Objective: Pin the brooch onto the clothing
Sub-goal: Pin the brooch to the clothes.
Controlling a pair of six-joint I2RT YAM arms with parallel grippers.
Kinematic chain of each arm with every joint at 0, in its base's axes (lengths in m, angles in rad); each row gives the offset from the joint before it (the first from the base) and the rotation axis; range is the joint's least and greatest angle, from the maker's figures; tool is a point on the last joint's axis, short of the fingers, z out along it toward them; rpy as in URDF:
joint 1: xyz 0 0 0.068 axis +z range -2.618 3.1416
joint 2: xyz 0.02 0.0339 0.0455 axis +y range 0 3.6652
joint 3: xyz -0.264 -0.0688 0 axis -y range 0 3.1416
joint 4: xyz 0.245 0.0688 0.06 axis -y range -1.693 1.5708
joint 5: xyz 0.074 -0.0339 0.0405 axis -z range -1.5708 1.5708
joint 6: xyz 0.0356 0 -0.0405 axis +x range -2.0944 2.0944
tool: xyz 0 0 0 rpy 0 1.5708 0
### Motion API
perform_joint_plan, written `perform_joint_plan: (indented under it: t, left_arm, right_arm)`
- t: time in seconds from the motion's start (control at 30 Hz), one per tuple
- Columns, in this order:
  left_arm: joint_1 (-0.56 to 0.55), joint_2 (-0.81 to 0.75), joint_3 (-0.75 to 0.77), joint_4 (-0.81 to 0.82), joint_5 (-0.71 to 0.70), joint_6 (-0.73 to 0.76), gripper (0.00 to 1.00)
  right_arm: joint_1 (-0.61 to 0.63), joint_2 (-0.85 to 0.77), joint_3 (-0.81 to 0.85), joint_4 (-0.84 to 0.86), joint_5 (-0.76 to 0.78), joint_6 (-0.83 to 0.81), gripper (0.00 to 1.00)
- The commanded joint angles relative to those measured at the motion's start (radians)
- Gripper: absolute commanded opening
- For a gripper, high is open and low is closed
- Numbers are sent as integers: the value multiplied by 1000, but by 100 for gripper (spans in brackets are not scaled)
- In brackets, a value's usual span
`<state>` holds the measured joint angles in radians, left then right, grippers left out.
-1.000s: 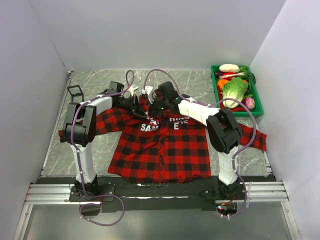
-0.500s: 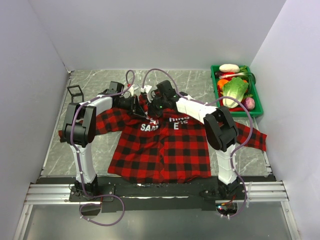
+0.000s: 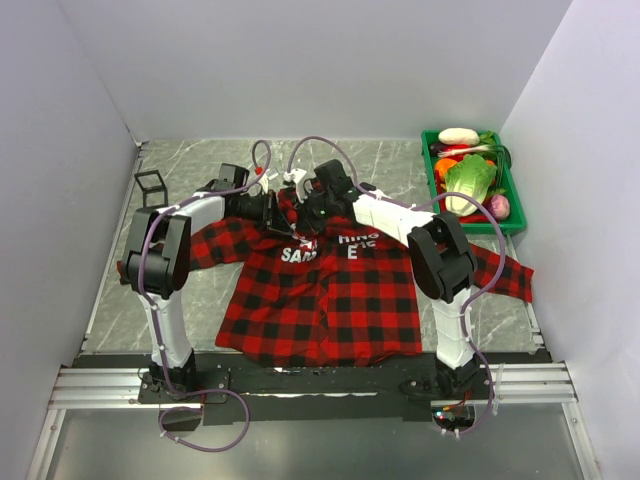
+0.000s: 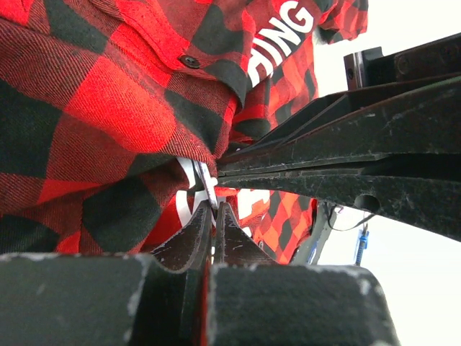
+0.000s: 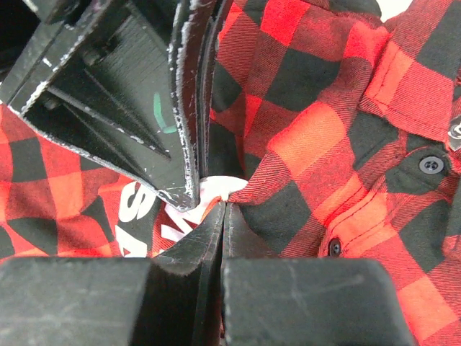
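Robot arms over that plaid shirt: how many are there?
2. The left arm rises at the left, the right arm at the right; both reach onto the shirt at its chest. None seems hidden.

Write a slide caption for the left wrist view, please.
Shut left gripper tip to tip with the right gripper at a fold of the plaid shirt.

light: bright, even | shadows: soft | wrist views: near parts blurred

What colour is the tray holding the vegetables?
The tray is green; the top external view shows it best.
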<state>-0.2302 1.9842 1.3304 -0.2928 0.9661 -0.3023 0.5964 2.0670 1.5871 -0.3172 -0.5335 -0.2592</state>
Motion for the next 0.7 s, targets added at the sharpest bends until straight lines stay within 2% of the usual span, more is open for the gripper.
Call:
perform_joint_plan:
  t: [0.0,0.37,0.67]
  left_arm:
    - [-43,-116,15,122,154,-14,1]
    - [-46,-142,-5,145,134,-18,1]
    - [-58,-166,-39,225,149,-54,1]
  right_arm:
    - [10,59,30,-40,-19,31,0]
    - [-15,73,34,-42,-19,69,0]
    - [-15,97,60,-62,-56,75,0]
